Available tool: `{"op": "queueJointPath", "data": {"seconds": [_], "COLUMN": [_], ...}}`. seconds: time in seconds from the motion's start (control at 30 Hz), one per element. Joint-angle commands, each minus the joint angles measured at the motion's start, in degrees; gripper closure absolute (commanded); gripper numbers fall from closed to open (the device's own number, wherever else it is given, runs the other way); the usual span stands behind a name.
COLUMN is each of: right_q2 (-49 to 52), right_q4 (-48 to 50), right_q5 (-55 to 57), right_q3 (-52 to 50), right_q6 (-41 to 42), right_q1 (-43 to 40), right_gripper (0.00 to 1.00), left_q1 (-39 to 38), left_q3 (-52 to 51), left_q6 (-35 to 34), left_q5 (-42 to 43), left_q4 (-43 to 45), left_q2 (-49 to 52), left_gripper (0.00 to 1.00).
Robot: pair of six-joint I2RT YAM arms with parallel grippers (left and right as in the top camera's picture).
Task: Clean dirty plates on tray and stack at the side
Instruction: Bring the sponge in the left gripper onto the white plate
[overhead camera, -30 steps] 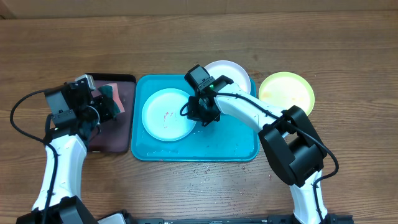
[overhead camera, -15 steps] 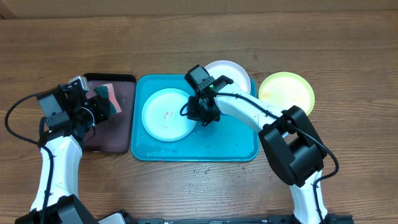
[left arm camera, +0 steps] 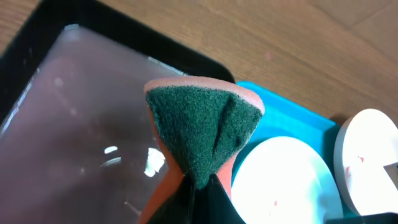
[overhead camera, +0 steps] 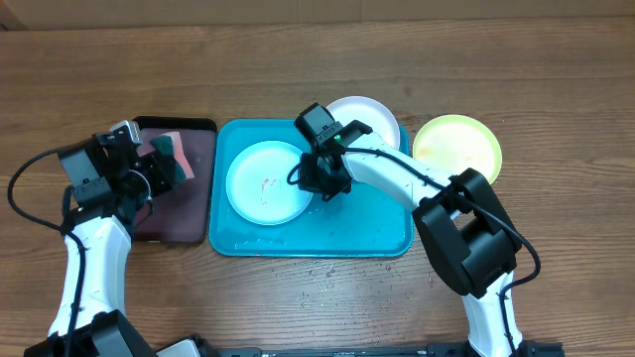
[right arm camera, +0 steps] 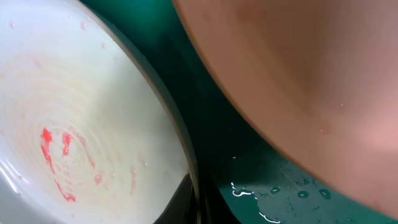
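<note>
Light cyan plate (overhead camera: 268,184) lies flat in the left half of the turquoise tray (overhead camera: 372,223). Red smears (right arm camera: 56,155) cross its centre, unwiped by the look of them. Right tool (overhead camera: 320,180) sits at the plate's right rim. The right wrist view shows that rim running down between the dark fingertips, so I read the tool as pressed together on the rim, steadying the plate. Tray floor beside it is wet.

Left tool (left arm camera: 196,200) is pinching a sponge (left arm camera: 202,124), folded, green scouring face toward the camera, orange foam behind. It hangs over the black tray (overhead camera: 195,210), clear of the pinkish floor as far as I can judge.

Key relation: the plate lies to the right of the sponge. Between them are the black tray's right rim and the turquoise tray's left rim, which sit just beside each other. The left arm carries the cleaning piece and is the one free to travel; the right arm is committed to its hold. The plate is round, so there is no axis to line up. My reading is that the next move is a carry rightward, then a descent onto the smears with the scouring face down.

Further out, the white plate (overhead camera: 382,117) straddles the tray's far rim behind the right arm. It is also smeared, and I cannot tell whether it sits flat. Yellow-green plate (overhead camera: 456,149) rests on the tabletop (overhead camera: 298,59), just beside the tray's right rim. No stack yet.
</note>
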Motion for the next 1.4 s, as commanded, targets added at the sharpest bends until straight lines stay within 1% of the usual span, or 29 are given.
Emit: {"op": "queueJointPath", "data": {"seconds": [0.0, 0.1, 0.3, 0.37, 0.43, 0.67, 0.83, 0.93, 1.03, 1.17, 1.27, 1.37], "right_q2": [0.22, 0.22, 0.22, 0.22, 0.22, 0.22, 0.22, 0.22, 0.22, 0.22, 0.22, 0.22], "right_q4": [0.50, 0.98, 1.44, 1.60, 1.62, 1.64, 1.60, 1.55, 1.53, 1.42, 1.44, 1.49], "right_q5": [0.94, 0.59, 0.59, 0.61, 0.61, 0.63, 0.63, 0.63, 0.61, 0.63, 0.63, 0.68], "right_q3": [0.76, 0.76, 0.76, 0.76, 0.76, 0.76, 0.76, 0.76, 0.76, 0.76, 0.76, 0.76], "right_q6": [-0.39, -0.39, -0.39, -0.39, -0.39, -0.42, -0.42, -0.42, -0.42, -0.42, -0.42, -0.42], "right_q1": [-0.22, -0.22, -0.22, -0.22, -0.22, -0.22, -0.22, -0.22, -0.22, -0.22, -0.22, -0.22], "right_gripper": [0.96, 0.96, 0.96, 0.96, 0.96, 0.96, 0.96, 0.96, 0.96, 0.96, 0.96, 0.96], "left_q1": [-0.76, -3.02, -14.80, -18.47, -22.29, -30.62, -33.40, -33.88, -33.75, -32.13, -31.15, -31.12], "left_q3": [0.39, 2.21, 8.98, 10.27, 10.67, 10.67, 10.67, 10.67, 10.67, 11.06, 11.69, 11.89], "left_q6": [-1.70, -2.80, -3.21, -5.38, -9.29, -17.25, -22.95, -23.28, -23.39, -23.96, -23.89, -21.59], "left_q5": [-0.37, -1.97, -6.84, -6.84, -6.64, -6.40, -6.05, -7.04, -13.33, -16.96, -23.47, -27.61], "left_q4": [0.33, -2.34, -10.54, -11.74, -11.82, -11.02, -10.47, -8.17, -9.38, -10.05, -13.25, -15.52], "left_q2": [0.28, 0.31, 2.64, 3.89, 5.55, 14.08, 19.63, 22.08, 22.80, 21.38, 19.28, 17.35], "left_gripper": [0.96, 0.95, 0.96, 0.96, 0.96, 0.96, 0.96, 0.96, 0.96, 0.96, 0.96, 0.96]}}
